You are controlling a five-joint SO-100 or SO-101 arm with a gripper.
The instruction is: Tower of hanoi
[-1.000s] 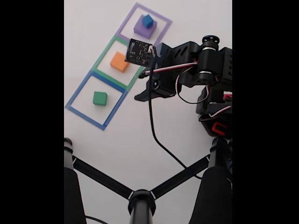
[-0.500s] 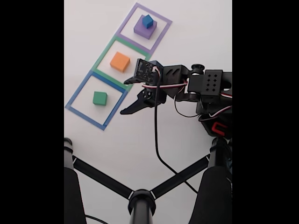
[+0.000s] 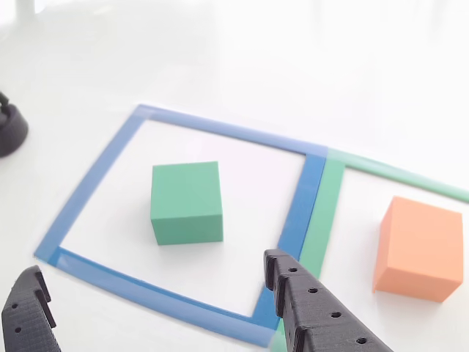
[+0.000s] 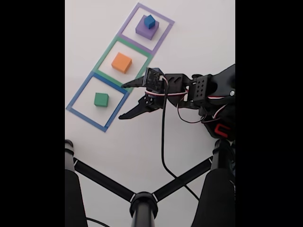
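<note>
Fixed view: the gripper (image 4: 125,100) has swung away from the orange block (image 4: 121,62) over the last second and now points, jaws spread wide and holding nothing, at the blue tape square (image 4: 75,98) from its right side. The green block (image 4: 101,99) sits alone inside that square; the orange block sits alone in the green tape square (image 4: 102,56), and the blue cube (image 4: 149,21) rests on the purple block (image 4: 142,31) in the purple tape square (image 4: 163,20). Other view: the green block (image 3: 186,202) lies centred between the two dark fingertips (image 3: 282,270), apart from both. The shift suggests the green block is the next piece to be lifted; how high the fingertips stand above the table (image 4: 189,28) is hard to judge here.
</note>
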